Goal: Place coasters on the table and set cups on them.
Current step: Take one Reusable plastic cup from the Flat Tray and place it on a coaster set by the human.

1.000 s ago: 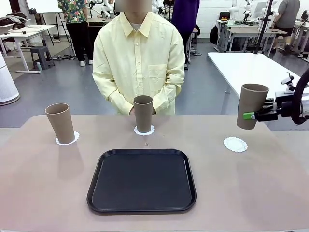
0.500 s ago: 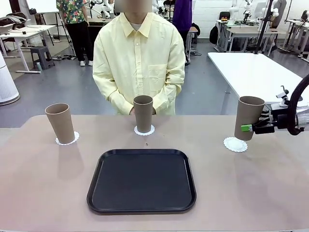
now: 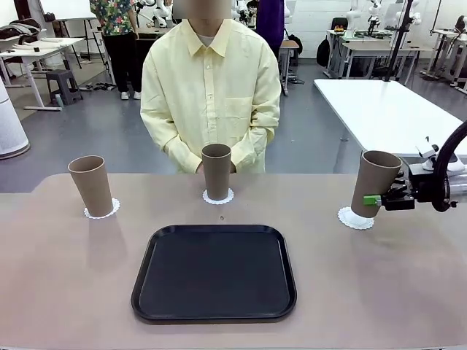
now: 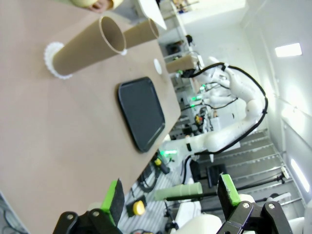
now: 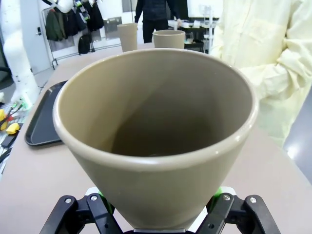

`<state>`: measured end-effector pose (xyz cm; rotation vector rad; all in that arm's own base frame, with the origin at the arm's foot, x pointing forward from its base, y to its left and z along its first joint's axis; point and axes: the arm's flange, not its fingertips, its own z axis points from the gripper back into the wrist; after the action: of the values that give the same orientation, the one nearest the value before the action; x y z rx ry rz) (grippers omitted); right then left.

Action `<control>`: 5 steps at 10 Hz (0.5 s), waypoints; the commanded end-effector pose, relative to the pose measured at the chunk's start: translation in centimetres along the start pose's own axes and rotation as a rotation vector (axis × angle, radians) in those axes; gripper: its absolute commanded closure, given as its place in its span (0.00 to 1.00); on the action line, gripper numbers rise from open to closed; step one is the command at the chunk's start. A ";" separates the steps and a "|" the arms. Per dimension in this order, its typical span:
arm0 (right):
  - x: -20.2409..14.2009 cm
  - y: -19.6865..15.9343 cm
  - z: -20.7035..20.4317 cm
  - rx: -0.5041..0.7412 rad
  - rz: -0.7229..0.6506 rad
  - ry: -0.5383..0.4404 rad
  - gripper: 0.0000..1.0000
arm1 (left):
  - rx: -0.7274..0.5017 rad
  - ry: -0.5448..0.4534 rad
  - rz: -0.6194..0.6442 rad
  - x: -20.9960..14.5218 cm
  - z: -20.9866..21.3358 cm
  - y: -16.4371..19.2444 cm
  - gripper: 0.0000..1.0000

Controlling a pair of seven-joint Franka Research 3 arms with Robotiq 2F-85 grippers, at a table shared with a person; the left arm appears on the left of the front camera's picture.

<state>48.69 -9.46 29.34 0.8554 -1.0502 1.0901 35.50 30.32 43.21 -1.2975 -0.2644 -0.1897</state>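
At tabletop [image 3: 66, 277] right edge: right gripper [image 3: 373, 199] jaws clamped on tilted cup [image 3: 374, 182], base over coaster [image 3: 349, 220]. Left gripper [image 4: 170, 195] jaws wide, holding nothing.

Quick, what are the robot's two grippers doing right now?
Left gripper: open, holding nothing.
Right gripper: shut on a cup, at the right coaster.
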 end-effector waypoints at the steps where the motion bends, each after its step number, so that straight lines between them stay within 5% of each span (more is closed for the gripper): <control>1: -1.0 -0.9 -0.1 0.011 0.041 -0.048 0.18 | 0.003 -0.003 0.002 0.0 0.1 -0.2 0.00; 5: -2.7 -2.7 -1.5 0.008 0.018 -0.013 0.18 | 0.003 -0.003 0.002 0.0 0.1 -0.2 0.00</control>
<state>50.37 -9.65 26.55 0.8795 -1.0464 1.1155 35.50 30.32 43.21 -1.2975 -0.2644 -0.1897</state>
